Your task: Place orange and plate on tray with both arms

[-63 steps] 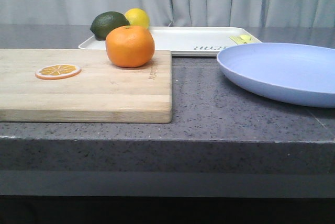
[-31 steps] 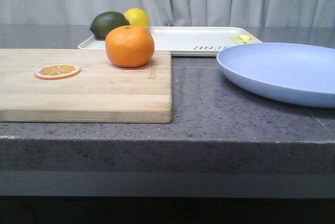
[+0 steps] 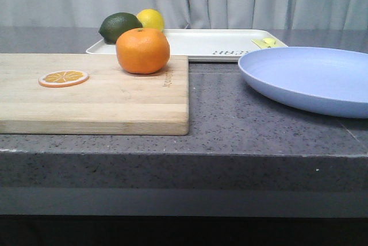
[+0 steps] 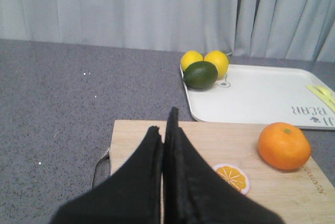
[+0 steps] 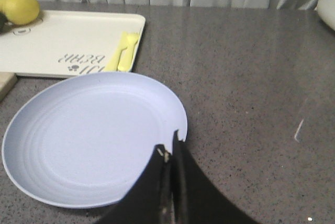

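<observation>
The orange (image 3: 142, 50) sits on the far right part of a wooden cutting board (image 3: 92, 99); it also shows in the left wrist view (image 4: 284, 145). The pale lavender-blue plate (image 3: 310, 79) lies on the counter at the right, and shows in the right wrist view (image 5: 89, 140). The white tray (image 3: 213, 42) with grey lettering lies behind them, seen also in the wrist views (image 4: 251, 98) (image 5: 63, 41). My left gripper (image 4: 163, 124) is shut and empty above the board. My right gripper (image 5: 171, 143) is shut and empty above the plate's near rim. Neither gripper shows in the front view.
A thin orange slice (image 3: 63, 77) lies on the board's left part. A dark green avocado (image 3: 119, 26) and a yellow lemon (image 3: 150, 19) sit at the tray's far left corner; the left wrist view shows two lemons. A small yellow item (image 5: 123, 51) lies on the tray.
</observation>
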Action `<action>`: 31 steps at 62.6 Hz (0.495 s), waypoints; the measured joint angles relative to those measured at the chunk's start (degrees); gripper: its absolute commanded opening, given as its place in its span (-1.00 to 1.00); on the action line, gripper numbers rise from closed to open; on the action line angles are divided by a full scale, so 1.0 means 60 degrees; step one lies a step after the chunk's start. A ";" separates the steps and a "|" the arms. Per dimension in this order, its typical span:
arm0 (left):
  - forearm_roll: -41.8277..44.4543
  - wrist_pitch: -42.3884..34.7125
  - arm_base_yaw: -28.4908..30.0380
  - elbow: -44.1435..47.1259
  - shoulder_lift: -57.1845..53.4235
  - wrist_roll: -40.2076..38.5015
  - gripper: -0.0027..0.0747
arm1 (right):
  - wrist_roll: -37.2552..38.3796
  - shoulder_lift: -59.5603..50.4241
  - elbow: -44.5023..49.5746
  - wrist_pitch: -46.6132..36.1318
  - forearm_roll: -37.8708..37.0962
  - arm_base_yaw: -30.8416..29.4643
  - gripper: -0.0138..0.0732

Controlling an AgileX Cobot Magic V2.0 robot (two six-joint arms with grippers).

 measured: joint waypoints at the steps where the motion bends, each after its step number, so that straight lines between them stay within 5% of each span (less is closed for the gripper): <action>1: 0.0000 0.0000 0.0000 0.0000 0.0081 0.0000 -0.98 | 0.0000 0.0060 0.0000 0.0018 0.0000 0.0000 -0.95; 23: 0.0000 0.0022 0.0000 0.0000 0.1066 0.0000 -0.95 | -0.0025 0.1086 -0.0016 0.0038 0.0000 0.0000 -0.89; 31: 0.0145 0.0146 0.0000 0.0000 0.1247 0.0000 -0.48 | -0.0115 0.1280 -0.0016 0.0038 0.0000 0.0000 -0.43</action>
